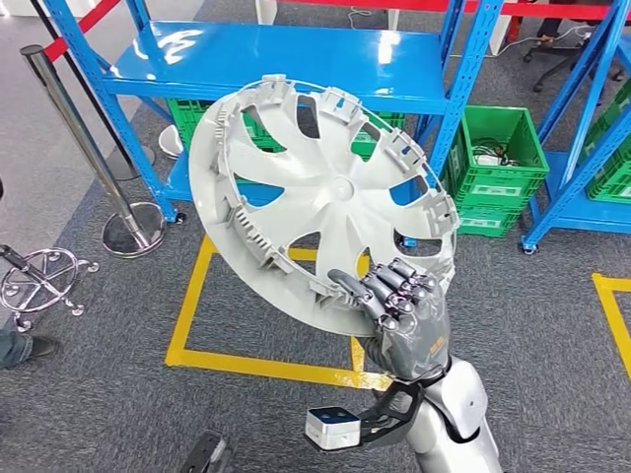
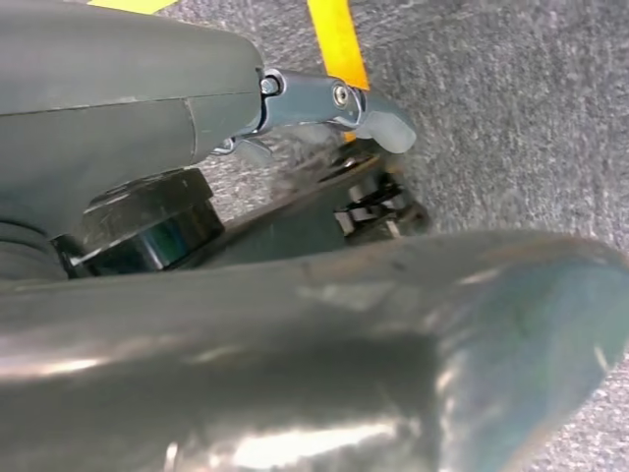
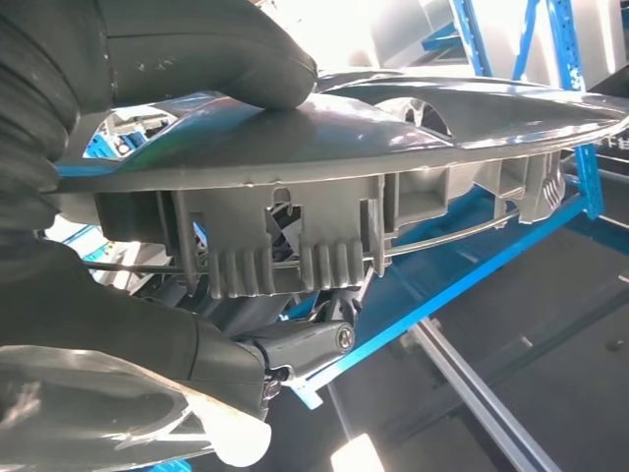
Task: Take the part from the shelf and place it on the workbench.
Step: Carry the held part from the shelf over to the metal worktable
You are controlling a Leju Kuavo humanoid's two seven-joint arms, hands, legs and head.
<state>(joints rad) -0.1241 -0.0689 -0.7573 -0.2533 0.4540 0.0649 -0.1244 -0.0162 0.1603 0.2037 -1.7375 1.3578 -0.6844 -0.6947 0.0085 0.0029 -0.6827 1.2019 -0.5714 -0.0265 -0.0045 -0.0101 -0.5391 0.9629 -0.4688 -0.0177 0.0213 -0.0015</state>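
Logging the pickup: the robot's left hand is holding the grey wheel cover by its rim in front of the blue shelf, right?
Not the left: the head view shows the right hand gripping the wheel cover by its rim, in front of the blue shelf.

The right hand (image 1: 401, 310) grips the lower rim of a grey wheel cover (image 1: 316, 192), tilted before the blue shelf (image 1: 245, 54).

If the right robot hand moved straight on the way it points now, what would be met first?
Probably the blue shelf: the right robot hand holds the hubcap toward it, so the hubcap's far rim would likely touch first. Depth is unclear.
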